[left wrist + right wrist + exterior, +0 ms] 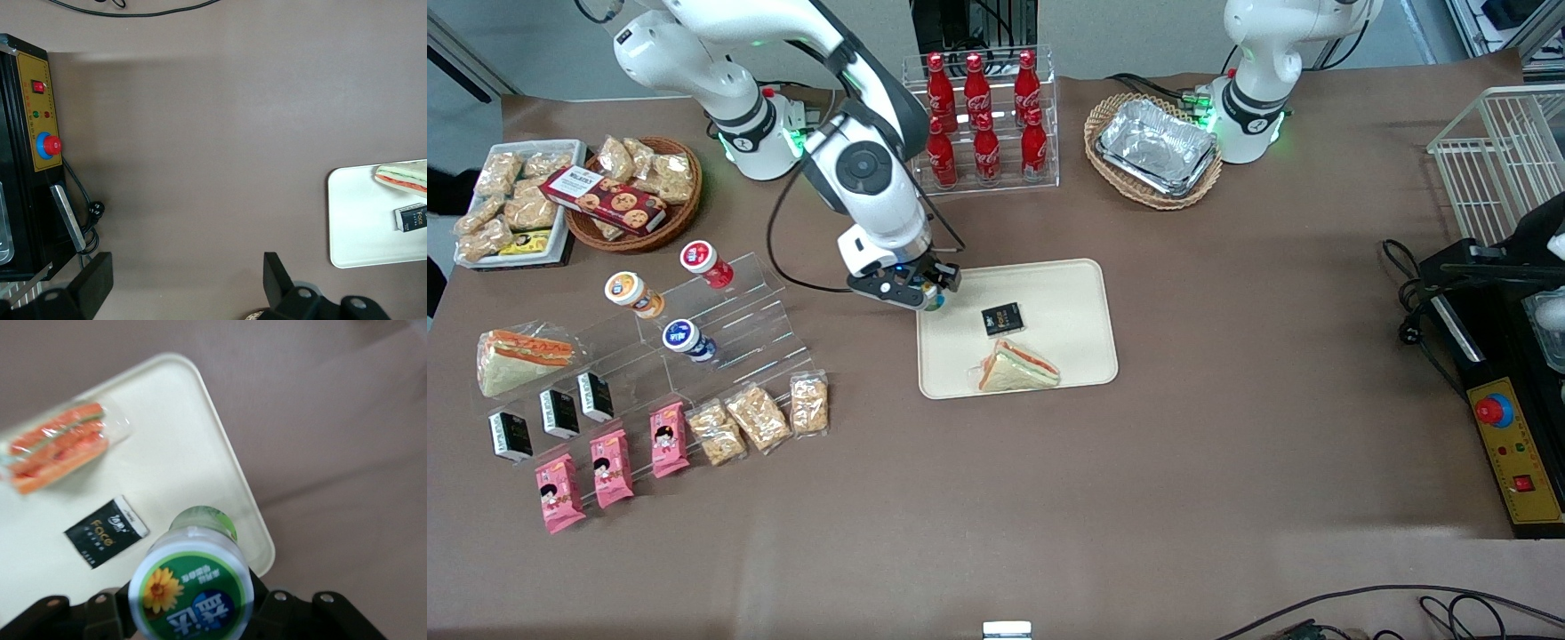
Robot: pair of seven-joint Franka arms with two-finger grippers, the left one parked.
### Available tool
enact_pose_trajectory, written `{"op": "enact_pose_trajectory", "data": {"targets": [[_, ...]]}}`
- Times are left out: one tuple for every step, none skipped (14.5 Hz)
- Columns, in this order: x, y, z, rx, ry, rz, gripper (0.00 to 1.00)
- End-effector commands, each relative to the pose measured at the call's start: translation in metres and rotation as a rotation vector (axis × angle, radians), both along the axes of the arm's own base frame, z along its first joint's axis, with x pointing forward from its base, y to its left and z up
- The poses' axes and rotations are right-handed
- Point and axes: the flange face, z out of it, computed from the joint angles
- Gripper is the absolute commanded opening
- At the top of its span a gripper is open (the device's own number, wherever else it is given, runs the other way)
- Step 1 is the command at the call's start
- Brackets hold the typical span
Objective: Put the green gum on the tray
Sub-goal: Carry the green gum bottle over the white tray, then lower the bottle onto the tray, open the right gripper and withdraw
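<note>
My right gripper [927, 296] is shut on the green gum [191, 588], a small bottle with a round green-and-white lid showing a yellow flower. In the front view only a bit of the bottle [936, 303] shows under the fingers. I hold it above the corner of the cream tray [1076, 293] that lies nearest the working arm's base. In the right wrist view the tray [200, 453] lies below the bottle. On the tray lie a wrapped sandwich [1016, 367] and a small black packet [1002, 319].
A clear stepped stand [720, 329] toward the working arm's end holds red-, orange- and blue-lidded bottles. Snack bags, pink packets and black packets lie on it. A rack of cola bottles [983, 124] and a basket of foil trays [1156, 147] stand farther from the camera than the tray.
</note>
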Motion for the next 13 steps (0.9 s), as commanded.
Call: {"op": "enact_pose_trajectory", "data": {"targets": [[-0.018,0.017,-0.05,0.002,-0.023,-0.056,0.26],[-0.018,0.019,-0.061,0.001,-0.03,-0.06,0.26],[-0.017,0.02,-0.067,0.007,-0.036,-0.069,0.26],[-0.018,0.02,-0.075,0.007,-0.036,-0.073,0.26],[-0.017,0.02,-0.079,0.008,-0.039,-0.075,0.26],[-0.018,0.021,-0.081,0.009,-0.038,-0.075,0.27],[-0.017,0.02,-0.082,0.008,-0.039,-0.077,0.29],[-0.016,0.02,-0.083,0.008,-0.039,-0.078,0.51],[-0.017,0.02,-0.084,0.006,-0.036,-0.08,0.85],[-0.017,0.02,-0.085,0.005,-0.034,-0.093,1.0],[-0.016,0.021,-0.084,0.007,-0.036,-0.097,1.0],[-0.016,0.021,-0.084,0.007,-0.036,-0.097,1.0],[-0.016,0.021,-0.083,0.008,-0.037,-0.095,1.0]]}}
